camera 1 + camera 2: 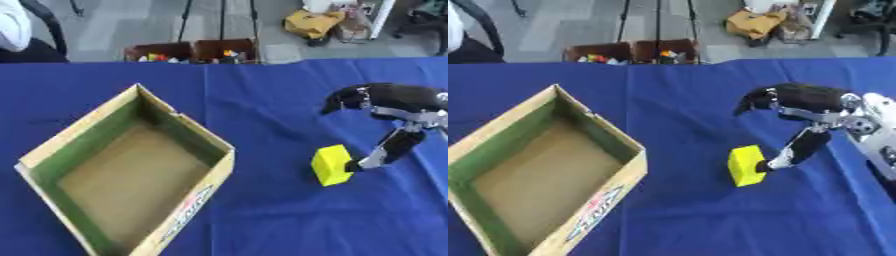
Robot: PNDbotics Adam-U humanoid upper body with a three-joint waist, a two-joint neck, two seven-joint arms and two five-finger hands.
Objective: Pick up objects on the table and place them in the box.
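The open brown cardboard box [131,170] carries a red-and-blue side label, unreadable. On the blue tablecloth [262,100], the right hand [802,107], fingers spread, touches the yellow block [746,165] with its thumb.

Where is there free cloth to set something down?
Bare blue cloth lies between the box and the yellow block, and behind the box toward the far edge. It is also clear around where the right hand touches the block.
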